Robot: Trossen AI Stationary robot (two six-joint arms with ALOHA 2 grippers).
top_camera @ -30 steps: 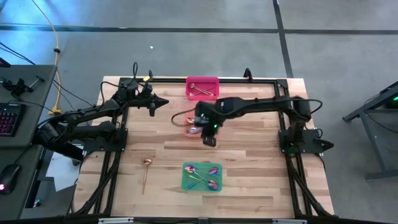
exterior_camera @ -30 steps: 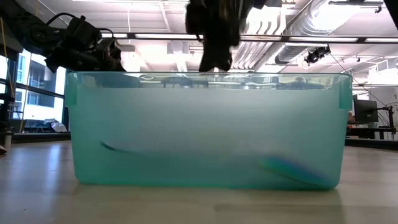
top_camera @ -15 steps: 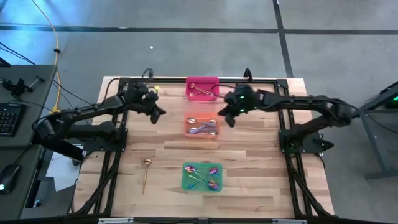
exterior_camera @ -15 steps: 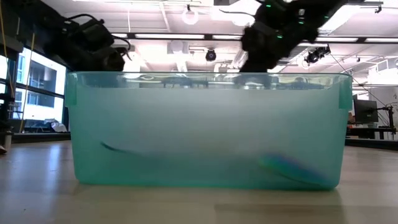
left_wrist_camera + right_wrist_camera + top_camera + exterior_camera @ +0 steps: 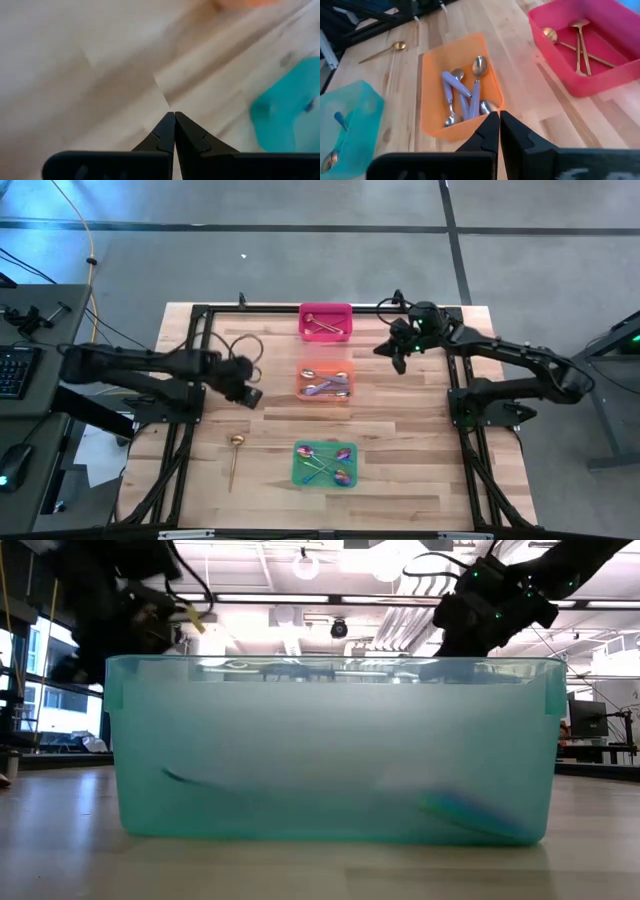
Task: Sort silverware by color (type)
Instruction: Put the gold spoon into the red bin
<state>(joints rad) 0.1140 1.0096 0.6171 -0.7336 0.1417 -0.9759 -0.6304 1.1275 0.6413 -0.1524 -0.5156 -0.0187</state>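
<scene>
**Three bins filled, one gold spoon loose on the surface**

The orange bin (image 5: 324, 381) sits mid-surface and serves as the landmark here. It holds silver spoons (image 5: 479, 66) with pale purple handles, lying crossed over one another on its floor. Beyond it, toward the far edge of the wooden surface (image 5: 400, 440), stands the pink bin (image 5: 325, 321) with gold spoons (image 5: 578, 35) crossed inside. On the near side of the orange bin is the green bin (image 5: 322, 463), holding iridescent purple-teal spoons (image 5: 330, 464) — in the low view one blue-green piece (image 5: 470, 812) shows through its translucent wall.

One gold spoon (image 5: 235, 455) lies by itself on the bare wood, to the left of the green bin and well apart from the orange one, bowl toward the far edge and handle pointing to the near edge.

The left tool (image 5: 250, 394) hangs just left of the orange bin, above the wood between that bin and the lone gold spoon. Its two fingers are pressed together with nothing between them, as its wrist view shows (image 5: 174, 131).

The right tool (image 5: 397, 353) is off to the right of the orange bin, toward the far corner, above the wood — its fingers are likewise together and empty in its own wrist view (image 5: 495, 131), which looks across at the orange and pink bins.
</scene>
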